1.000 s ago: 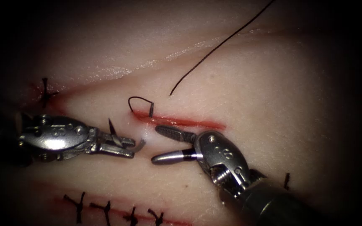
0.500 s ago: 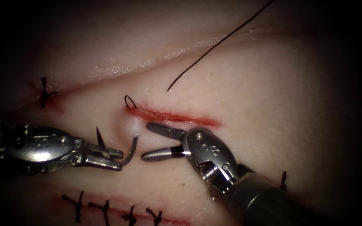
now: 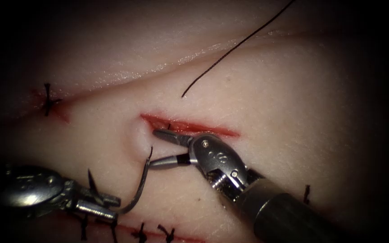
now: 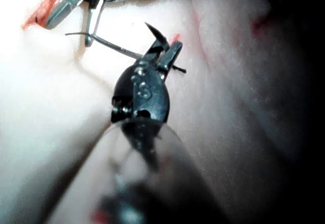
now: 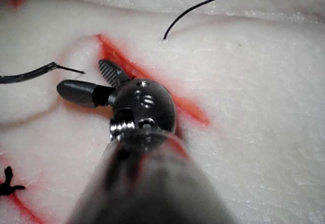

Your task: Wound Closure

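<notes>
Needle point(image 3: 139, 186), gripped near its tip end by the left tool point(image 3: 96, 203), had been drawn clear of the tissue point(image 3: 293, 112) left of the cut point(image 3: 190, 126); the right tool point(image 3: 169, 147) stood open, holding nothing. Thread looked due pulling next.

My right tool point(image 5: 89, 82) holds nothing; my two jaws stand apart, one resting at the edge of the cut point(image 5: 152, 84), the other on the pale tissue point(image 5: 254, 132) just beside it. The red cut runs slantwise past my wrist. The needle point(image 5: 38, 72) shows as a thin dark curve near my jaws, its tip free of them. A strand of thread point(image 5: 203, 3) enters the tissue beyond the cut. A knotted stitch point(image 5: 7, 181) sits well apart from the cut.
</notes>
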Controlling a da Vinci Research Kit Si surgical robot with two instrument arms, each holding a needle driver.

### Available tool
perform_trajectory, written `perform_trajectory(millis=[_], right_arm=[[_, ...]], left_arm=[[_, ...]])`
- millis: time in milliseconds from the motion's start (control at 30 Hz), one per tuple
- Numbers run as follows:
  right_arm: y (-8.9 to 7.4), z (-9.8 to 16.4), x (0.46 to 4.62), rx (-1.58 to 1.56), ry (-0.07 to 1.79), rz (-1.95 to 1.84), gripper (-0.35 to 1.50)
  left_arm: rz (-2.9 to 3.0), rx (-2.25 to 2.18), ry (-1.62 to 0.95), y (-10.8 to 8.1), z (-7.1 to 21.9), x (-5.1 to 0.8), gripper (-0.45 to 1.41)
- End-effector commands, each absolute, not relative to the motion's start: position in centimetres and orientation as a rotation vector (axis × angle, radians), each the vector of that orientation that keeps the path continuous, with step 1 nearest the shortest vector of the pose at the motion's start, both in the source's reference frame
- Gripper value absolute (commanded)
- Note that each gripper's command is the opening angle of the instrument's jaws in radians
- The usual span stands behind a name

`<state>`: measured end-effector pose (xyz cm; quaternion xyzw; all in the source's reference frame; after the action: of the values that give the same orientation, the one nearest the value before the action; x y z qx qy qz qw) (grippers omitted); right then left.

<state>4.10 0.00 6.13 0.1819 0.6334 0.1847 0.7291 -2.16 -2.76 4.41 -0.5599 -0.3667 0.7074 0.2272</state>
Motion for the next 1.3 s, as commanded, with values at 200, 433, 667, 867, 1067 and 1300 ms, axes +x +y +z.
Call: perform_trajectory(millis=[200,433,667,867,1067,1300], right_arm=[[-0.10,6.25,4.18,0.400,1.394,0.396,0.88],[-0.15,6.36,4.15,0.402,1.369,0.372,0.59],[-0.12,6.42,4.07,0.329,1.289,0.351,0.44],[-0.11,6.42,4.04,0.322,1.286,0.348,0.36],[-0.15,6.38,4.07,0.321,1.286,0.350,0.56],[-0.15,6.21,4.16,0.324,1.292,0.369,0.78]], left_arm=[[1.939,-1.585,-1.010,-2.86,4.32,-2.08,-0.45],[2.002,-1.702,-0.842,-2.79,4.03,-2.05,-0.45],[2.095,-1.756,-0.682,-2.77,3.75,-2.05,-0.45],[2.217,-1.803,-0.488,-2.81,3.64,-2.05,-0.45],[2.363,-1.814,-0.246,-2.82,3.60,-2.06,-0.45],[2.441,-1.791,-0.095,-2.87,3.57,-2.06,-0.45]])
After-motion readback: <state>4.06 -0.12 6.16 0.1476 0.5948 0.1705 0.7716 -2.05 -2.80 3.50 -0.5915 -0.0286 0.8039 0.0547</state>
